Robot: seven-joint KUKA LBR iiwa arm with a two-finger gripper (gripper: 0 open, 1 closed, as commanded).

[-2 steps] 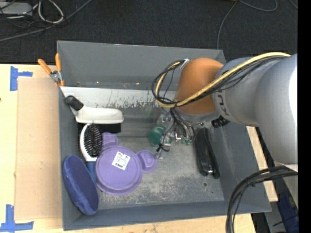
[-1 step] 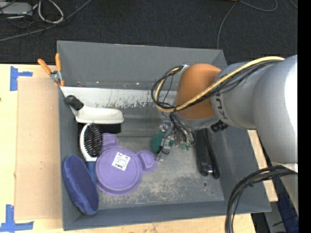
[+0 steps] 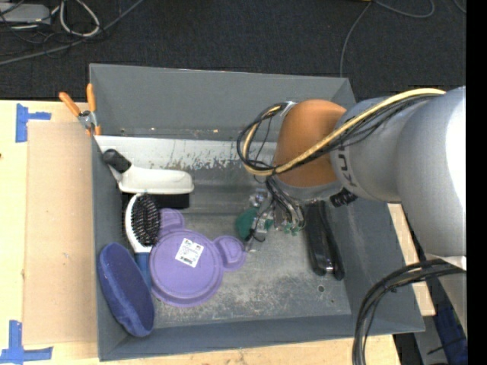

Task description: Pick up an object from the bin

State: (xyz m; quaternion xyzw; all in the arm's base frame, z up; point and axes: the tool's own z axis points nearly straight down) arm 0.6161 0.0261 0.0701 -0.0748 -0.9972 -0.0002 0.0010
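Note:
My gripper [image 3: 266,217] is low in the middle of the bin, just beneath the arm's orange cover. A small dark green thing [image 3: 245,223] lies right at its left side, touching it or nearly so, and I cannot tell whether it is held. A purple round lidded dish [image 3: 185,269] with a white label sits left of that, its small handle reaching towards the green thing. A long black tool [image 3: 319,240] lies on the bin floor just right of the gripper.
Along the left wall lie a blue oblong pad [image 3: 125,289], a white hairbrush with black bristles [image 3: 142,222] and a white-and-black tool [image 3: 154,181]. The arm and its cables cover the bin's right rear part.

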